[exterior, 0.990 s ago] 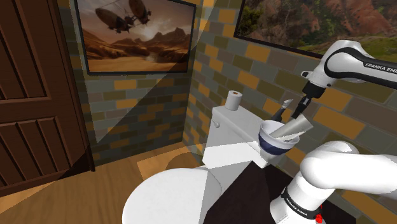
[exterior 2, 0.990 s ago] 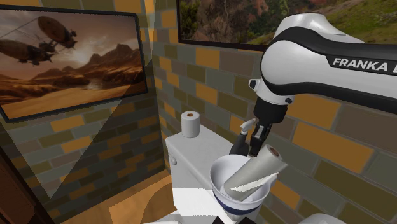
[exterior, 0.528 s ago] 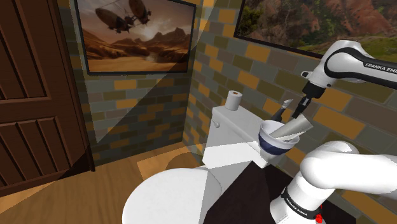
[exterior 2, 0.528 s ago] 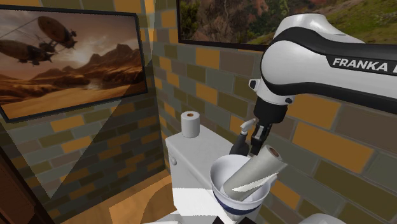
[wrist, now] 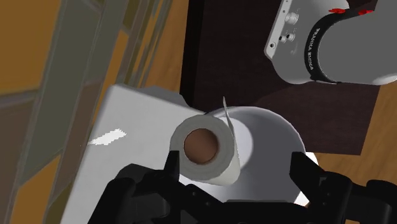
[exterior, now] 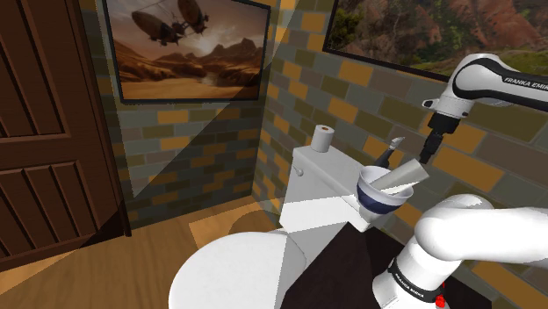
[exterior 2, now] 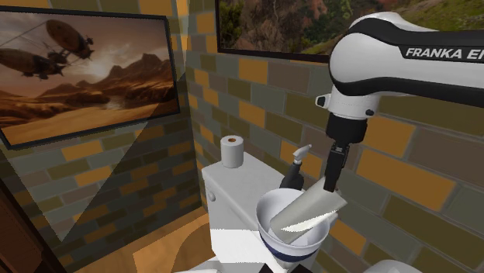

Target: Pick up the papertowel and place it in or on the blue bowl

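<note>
Shoulder view: papertowel (exterior: pixel 402 178) lies slanted in the blue-banded bowl (exterior: pixel 376 204) on the toilet tank (exterior: pixel 320 167); hand (exterior: pixel 425 158) sits just above its upper end.
Second exterior view: papertowel overhangs the right rim, so a nudge could tip it out; dispenser bottle (exterior 2: pixel 295 166) and small roll (exterior 2: pixel 231 150) stand nearby.
Wrist view: fingers (wrist: pixel 300 170) spread wide, clasping nothing; a sideways retreat risks brushing it.

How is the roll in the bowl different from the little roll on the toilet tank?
The paper towel is long and leans tilted in the bowl; the small roll is short and stands upright on the toilet tank. The paper towel has a loose flap; the small roll shows none. Both are pale rolls.
</note>
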Tool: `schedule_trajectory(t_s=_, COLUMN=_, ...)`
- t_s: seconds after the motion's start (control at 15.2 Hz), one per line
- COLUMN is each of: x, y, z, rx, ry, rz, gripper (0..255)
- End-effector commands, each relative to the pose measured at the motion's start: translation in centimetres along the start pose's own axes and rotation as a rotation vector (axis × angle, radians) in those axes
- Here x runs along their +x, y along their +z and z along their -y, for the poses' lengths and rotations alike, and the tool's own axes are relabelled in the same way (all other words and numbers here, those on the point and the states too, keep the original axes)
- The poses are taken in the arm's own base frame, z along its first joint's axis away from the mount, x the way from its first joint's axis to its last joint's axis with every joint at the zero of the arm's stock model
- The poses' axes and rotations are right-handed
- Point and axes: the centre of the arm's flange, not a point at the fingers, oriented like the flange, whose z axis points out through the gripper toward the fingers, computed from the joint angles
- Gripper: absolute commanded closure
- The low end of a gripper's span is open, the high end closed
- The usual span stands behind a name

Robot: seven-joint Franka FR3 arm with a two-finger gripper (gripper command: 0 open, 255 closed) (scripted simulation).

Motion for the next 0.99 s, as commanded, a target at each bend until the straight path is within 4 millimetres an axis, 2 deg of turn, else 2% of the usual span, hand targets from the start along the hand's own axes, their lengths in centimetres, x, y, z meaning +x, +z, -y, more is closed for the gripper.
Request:
schedule_trajectory(t_s=0.0, x=-0.1, y=0.9, z=-0.1, rx=0.003, ry=-0.001, rz=0.004, gripper=0)
schedule_trajectory(t_s=0.26, x=-0.1, y=2.8, z=-0.1, rx=0.003, ry=-0.001, rz=0.004, gripper=0)
schedule_trajectory(t_s=0.79, x=-0.1, y=2.8, z=-0.1, rx=0.003, ry=-0.001, rz=0.004, gripper=0)
schedule_trajectory(t_s=0.86, x=-0.1, y=2.8, z=-0.2, rx=0.003, ry=-0.001, rz=0.004, gripper=255)
schedule_trajectory(t_s=0.92, x=-0.2, y=2.8, z=-0.3, rx=0.003, ry=-0.002, rz=0.004, gripper=255)
